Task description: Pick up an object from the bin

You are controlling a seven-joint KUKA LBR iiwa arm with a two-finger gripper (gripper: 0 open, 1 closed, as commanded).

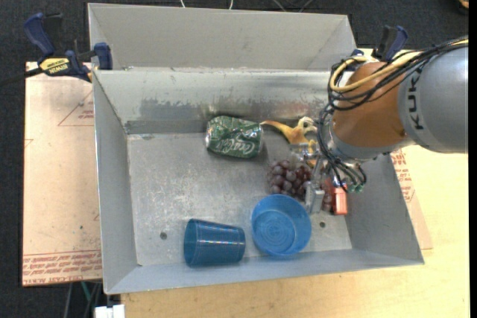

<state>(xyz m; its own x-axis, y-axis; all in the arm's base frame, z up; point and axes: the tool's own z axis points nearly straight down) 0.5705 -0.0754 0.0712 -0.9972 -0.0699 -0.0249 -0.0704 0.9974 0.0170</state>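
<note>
My pincer is down in the right part of the bin, low over the floor and nearer the front wall than the back one. I cannot tell whether it is open or closed, and I see nothing in its grip. My wrist's orange cover hangs above it near the right wall, with yellow and black cables looping over the top.

The thing nearest to me is a bunch of purple grapes, lying on the floor just to the left of my pincer. It is close enough that I cannot say whether we touch. Behind the grapes, toward the back wall, lies a yellow banana, its curved end partly hidden under my wrist. Left of the banana, near the middle of the back wall, a crushed green can lies on its side.

In front of the grapes a round blue bowl sits mouth up near the front wall, just beside the lower left of my pincer. To its left a blue cup lies tipped on its side along the front wall, touching or nearly touching the bowl. The far left part of the bin floor is bare metal.
</note>
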